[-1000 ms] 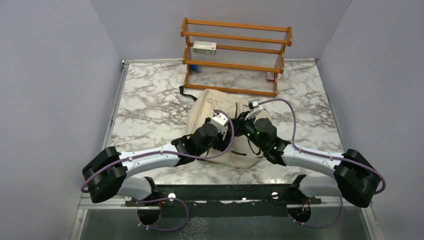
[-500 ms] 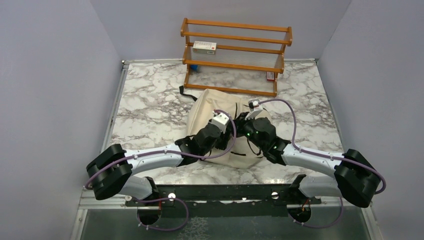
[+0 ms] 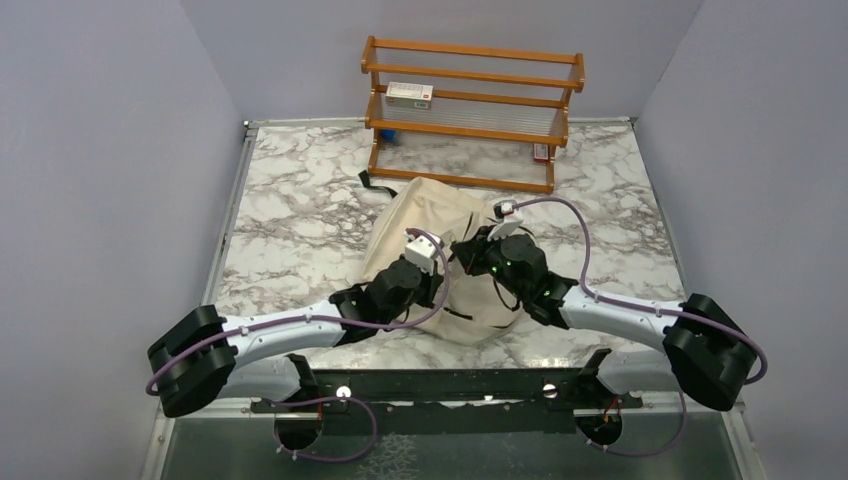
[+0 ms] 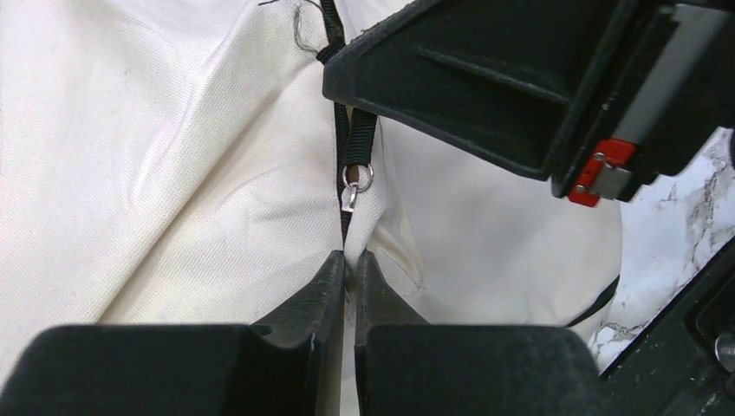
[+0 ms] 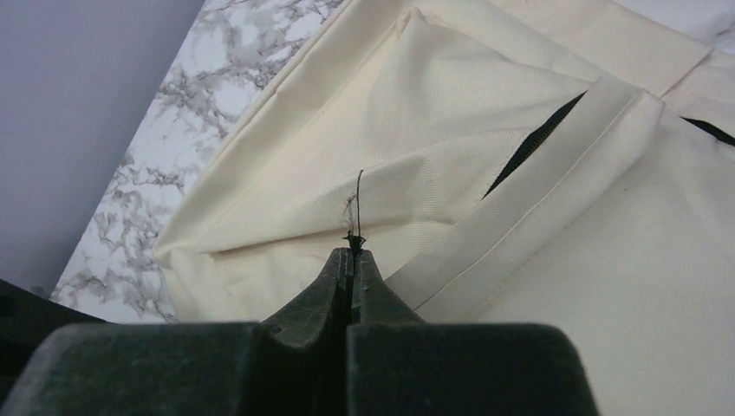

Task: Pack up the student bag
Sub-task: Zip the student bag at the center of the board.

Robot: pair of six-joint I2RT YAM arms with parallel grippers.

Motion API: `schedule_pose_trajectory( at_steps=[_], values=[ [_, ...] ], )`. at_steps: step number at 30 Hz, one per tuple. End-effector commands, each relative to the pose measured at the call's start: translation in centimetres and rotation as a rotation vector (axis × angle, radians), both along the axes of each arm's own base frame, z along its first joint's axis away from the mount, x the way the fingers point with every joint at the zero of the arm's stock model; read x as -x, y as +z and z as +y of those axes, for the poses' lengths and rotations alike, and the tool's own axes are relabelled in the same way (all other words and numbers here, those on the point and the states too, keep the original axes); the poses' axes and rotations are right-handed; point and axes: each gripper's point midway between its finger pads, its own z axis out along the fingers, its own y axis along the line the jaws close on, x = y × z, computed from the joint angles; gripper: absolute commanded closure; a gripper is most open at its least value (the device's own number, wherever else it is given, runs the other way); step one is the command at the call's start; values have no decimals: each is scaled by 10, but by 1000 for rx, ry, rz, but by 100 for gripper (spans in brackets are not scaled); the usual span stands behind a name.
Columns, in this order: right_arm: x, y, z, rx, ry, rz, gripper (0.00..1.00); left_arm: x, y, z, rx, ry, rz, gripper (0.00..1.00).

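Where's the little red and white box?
In the top view, the box sits low at the wooden rack, near its right end, behind the student bag.

Our white-shelled left arm (image 3: 290,328) and right arm (image 3: 625,315), black joints, purple cables (image 3: 583,232), black wedge-fingered left hand (image 4: 349,260) and right hand (image 5: 351,253).

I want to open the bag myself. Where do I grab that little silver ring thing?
Best guess: pinch the silver ring hanging from the black strap on the student bag, coming up from below, where the left gripper sits. It dangles loose below the strap, with nothing covering it.
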Motion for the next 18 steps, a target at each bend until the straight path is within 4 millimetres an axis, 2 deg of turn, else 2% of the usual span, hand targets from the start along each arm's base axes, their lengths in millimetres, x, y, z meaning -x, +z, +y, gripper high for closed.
schedule_pose_trajectory(
  at_steps=[1,12,18],
  values=[
    [-38,36,-16,-22,-155,-122,99,15,-20,21,-55,-1,57,96],
    [-80,41,-33,23,-225,-188,99,28,-26,27,-73,-49,79,100],
    [-110,30,-52,96,-272,-206,99,32,-26,34,-79,-51,84,100]
  ],
)
